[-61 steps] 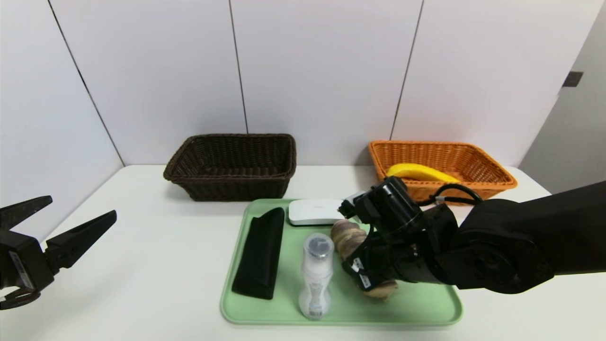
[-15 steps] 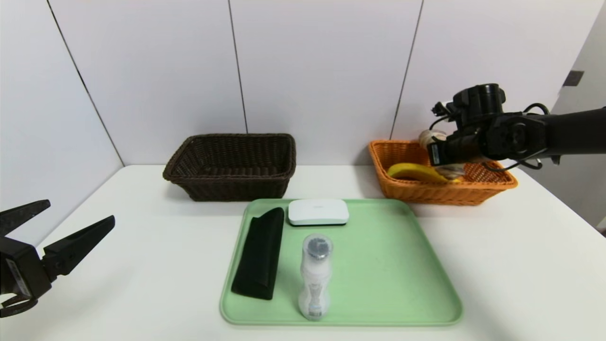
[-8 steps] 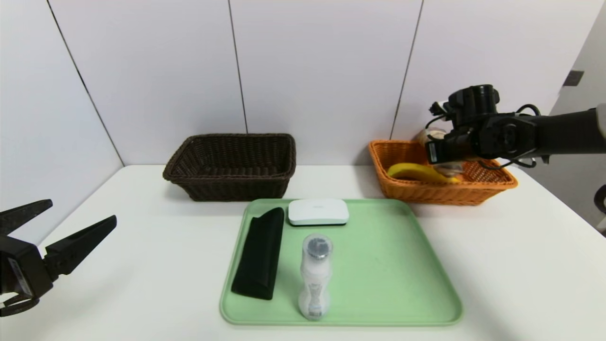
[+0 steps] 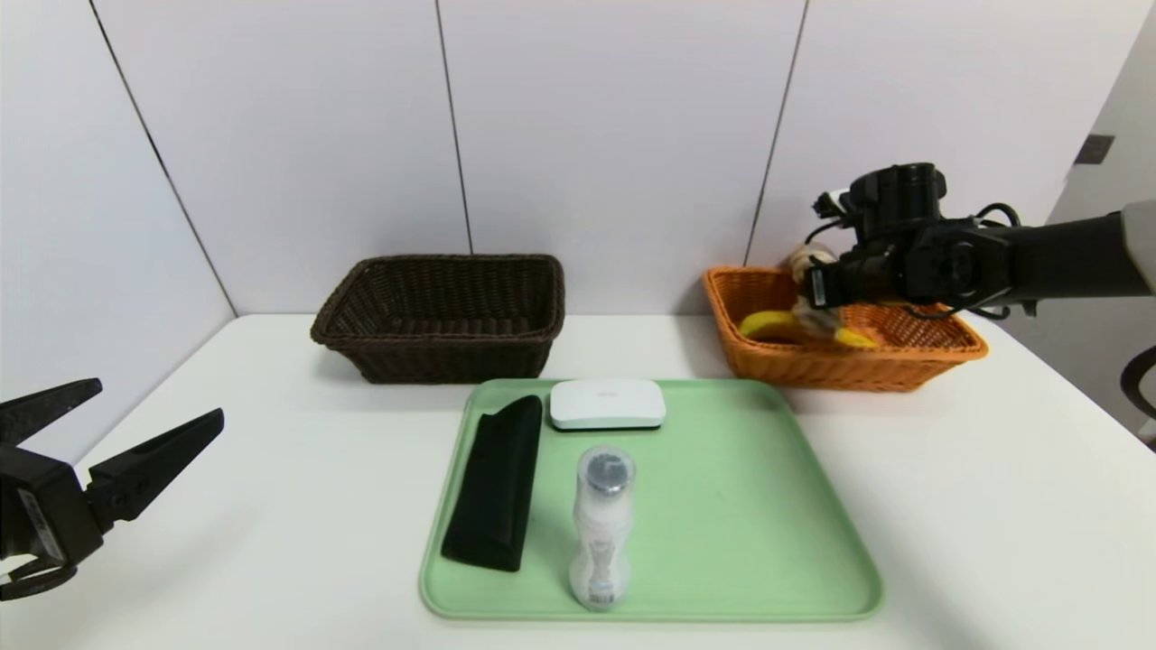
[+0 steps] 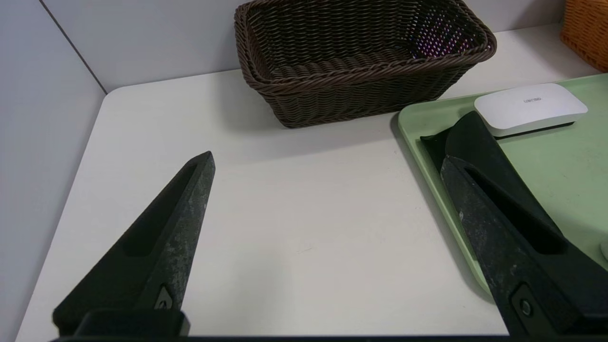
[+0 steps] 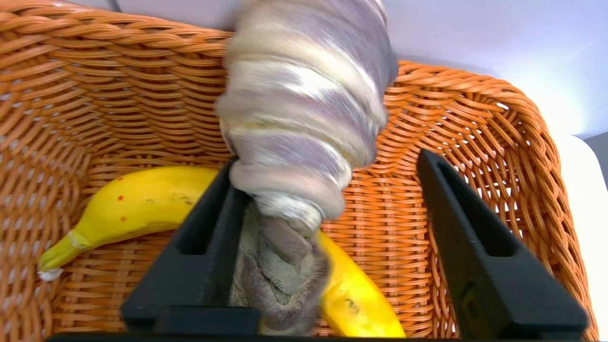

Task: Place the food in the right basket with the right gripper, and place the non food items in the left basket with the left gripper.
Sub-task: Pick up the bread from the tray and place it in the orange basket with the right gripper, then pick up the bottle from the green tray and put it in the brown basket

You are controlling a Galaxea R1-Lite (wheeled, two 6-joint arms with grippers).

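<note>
My right gripper (image 4: pixel 817 291) hovers over the orange right basket (image 4: pixel 903 363), its fingers spread. The braided tan-and-purple bread loaf (image 6: pixel 304 95) stands between them, against one finger (image 6: pixel 209 228) and clear of the other, its lower end on the yellow banana (image 6: pixel 137 204) in the basket (image 6: pixel 465 104). My left gripper (image 4: pixel 155 402) stays open and empty at the table's left edge. On the green tray (image 4: pixel 750 506) lie the black pouch (image 4: pixel 495 483), white device (image 4: pixel 607 403) and clear bottle (image 4: pixel 601 528). The dark brown left basket (image 4: pixel 433 352) holds nothing.
The tray sits mid-table, in front of both baskets, which stand against the back wall. In the left wrist view the brown basket (image 5: pixel 361 90), the pouch (image 5: pixel 475 137) and the white device (image 5: pixel 529 107) lie ahead of the open left gripper (image 5: pixel 327 158).
The right gripper carried the bread from the tray to over the orange basket and has now opened; the loaf has dropped lower onto the banana. The left arm has not moved.
</note>
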